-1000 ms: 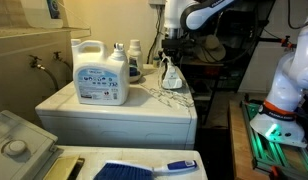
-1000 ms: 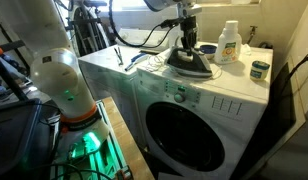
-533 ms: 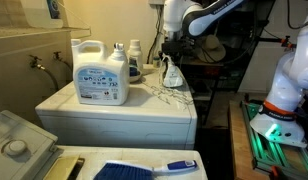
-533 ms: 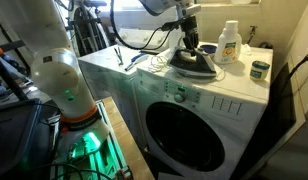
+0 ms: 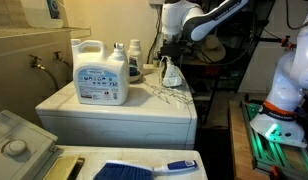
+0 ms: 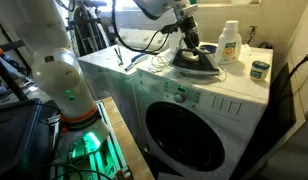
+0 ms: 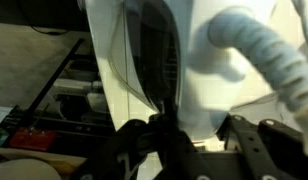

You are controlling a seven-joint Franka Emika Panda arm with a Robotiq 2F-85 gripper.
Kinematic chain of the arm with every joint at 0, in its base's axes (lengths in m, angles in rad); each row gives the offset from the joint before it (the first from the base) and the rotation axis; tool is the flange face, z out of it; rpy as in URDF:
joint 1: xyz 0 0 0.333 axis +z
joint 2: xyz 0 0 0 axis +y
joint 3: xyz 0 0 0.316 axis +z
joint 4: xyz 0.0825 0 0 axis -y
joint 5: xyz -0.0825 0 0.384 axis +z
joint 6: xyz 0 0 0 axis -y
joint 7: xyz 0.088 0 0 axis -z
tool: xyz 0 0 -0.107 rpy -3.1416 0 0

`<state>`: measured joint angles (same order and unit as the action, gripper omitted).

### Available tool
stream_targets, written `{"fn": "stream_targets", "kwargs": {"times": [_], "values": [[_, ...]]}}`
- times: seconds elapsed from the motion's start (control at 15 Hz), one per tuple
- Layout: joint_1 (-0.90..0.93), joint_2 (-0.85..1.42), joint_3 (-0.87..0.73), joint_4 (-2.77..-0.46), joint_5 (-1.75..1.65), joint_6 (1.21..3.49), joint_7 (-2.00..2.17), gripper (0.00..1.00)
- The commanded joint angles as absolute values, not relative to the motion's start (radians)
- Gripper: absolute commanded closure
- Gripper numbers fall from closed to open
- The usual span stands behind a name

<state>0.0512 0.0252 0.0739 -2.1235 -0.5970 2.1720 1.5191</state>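
Iron has edged toward the detergent bottle; your fingers seem clamped shut on its handle. Keep the soleplate flat, sliding slowly beside that bottle.

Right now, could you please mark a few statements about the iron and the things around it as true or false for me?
1. The gripper is closed on the handle of the iron. True.
2. The iron lies on the floor. False: it is on top of the washing machine.
3. A large white detergent jug stands on the machine. True.
4. The machine's round door hangs wide open. False: the door is shut.
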Motion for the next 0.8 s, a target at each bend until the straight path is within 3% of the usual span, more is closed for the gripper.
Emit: {"fn": "stream_targets", "kwargs": {"times": [0.0,0.73], "values": [[0.070,0.022,0.070,-2.118,-0.742,2.172,1.603,0.85],[0.112,0.074,0.078,-2.109,-1.140,2.122,1.848,0.85]]}}
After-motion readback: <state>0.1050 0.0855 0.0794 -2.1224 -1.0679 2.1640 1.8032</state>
